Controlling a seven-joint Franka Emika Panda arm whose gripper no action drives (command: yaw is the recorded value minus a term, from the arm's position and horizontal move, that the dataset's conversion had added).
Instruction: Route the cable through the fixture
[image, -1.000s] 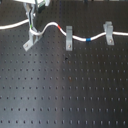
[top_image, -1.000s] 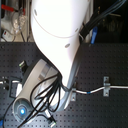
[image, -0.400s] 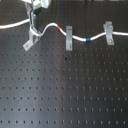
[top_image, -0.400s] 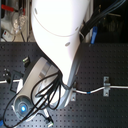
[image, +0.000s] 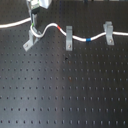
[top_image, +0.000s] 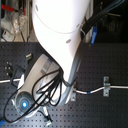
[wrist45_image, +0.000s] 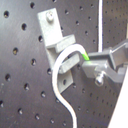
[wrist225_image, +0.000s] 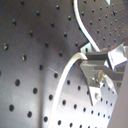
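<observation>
The white cable (image: 50, 26) runs in from the first exterior view's left and dips beside the slanted grey fixture (image: 29, 41). It then passes a red band (image: 62, 27) and a blue band (image: 89, 38) through two upright clips. My gripper (image: 33, 23) hangs just above the fixture, shut on the cable at its green band (wrist45_image: 85, 57). In the first wrist view the cable (wrist45_image: 64, 60) arches across the fixture (wrist45_image: 54, 35) at its forked top. Whether it sits between the prongs I cannot tell. In the second exterior view the arm hides the fixture.
Two slim grey clips (image: 69, 37) (image: 108, 32) stand on the black perforated board (image: 65, 90) and hold the cable. In the second exterior view the white arm (top_image: 57, 30) and its black hoses (top_image: 50, 85) fill the middle. One clip (top_image: 105, 85) shows at the second exterior view's right.
The gripper has shifted only slightly near the fixture with the cable still held. The cable through the two clips has not moved.
</observation>
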